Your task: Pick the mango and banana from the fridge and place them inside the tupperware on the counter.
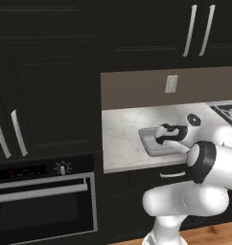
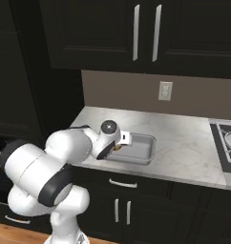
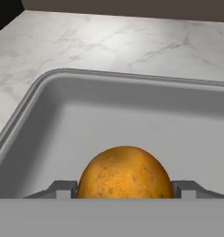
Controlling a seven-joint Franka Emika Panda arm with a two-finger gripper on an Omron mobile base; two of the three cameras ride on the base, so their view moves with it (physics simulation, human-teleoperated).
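Holding round orange speckled mango (image 3: 125, 172) between two-finger gripper (image 3: 125, 189) pads, low inside shallow grey raised-rim tupperware (image 3: 49, 134) on pale marble counter (image 3: 109, 44); jaws clamped on fruit, evidently positioned for release there.

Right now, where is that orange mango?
In the hand view the mango sits between the jaws, low inside the grey tupperware, which rests on the marble counter.

The counter (image 3: 109, 41) looks like pale veined marble, smooth. The tupperware (image 3: 132, 106) is plain grey, matt, plastic-like. The mango (image 3: 125, 173) has speckled orange, slightly dull skin. Cabinet handles (image 2: 136, 32) look brushed metal.
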